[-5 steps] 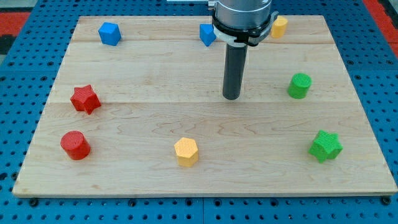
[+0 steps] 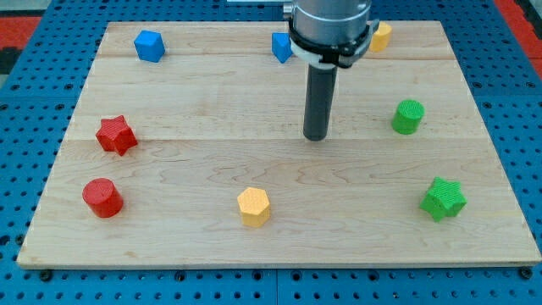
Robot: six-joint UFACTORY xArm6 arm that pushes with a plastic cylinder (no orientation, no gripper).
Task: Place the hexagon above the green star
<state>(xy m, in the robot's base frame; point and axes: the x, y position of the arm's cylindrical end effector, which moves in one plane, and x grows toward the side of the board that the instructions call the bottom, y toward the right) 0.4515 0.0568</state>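
Note:
A yellow hexagon (image 2: 254, 206) lies near the board's bottom edge, a little left of centre. A green star (image 2: 444, 199) lies at the lower right. My tip (image 2: 316, 136) rests on the board near its middle, above and to the right of the hexagon and well to the left of the star. It touches no block.
A green cylinder (image 2: 408, 116) is at the right, above the star. A red star (image 2: 115, 135) and a red cylinder (image 2: 102, 197) are at the left. Two blue blocks (image 2: 149, 45) (image 2: 281, 47) and a yellow block (image 2: 381, 36) lie along the top edge.
My tip has shifted slightly down the view. No block has moved.

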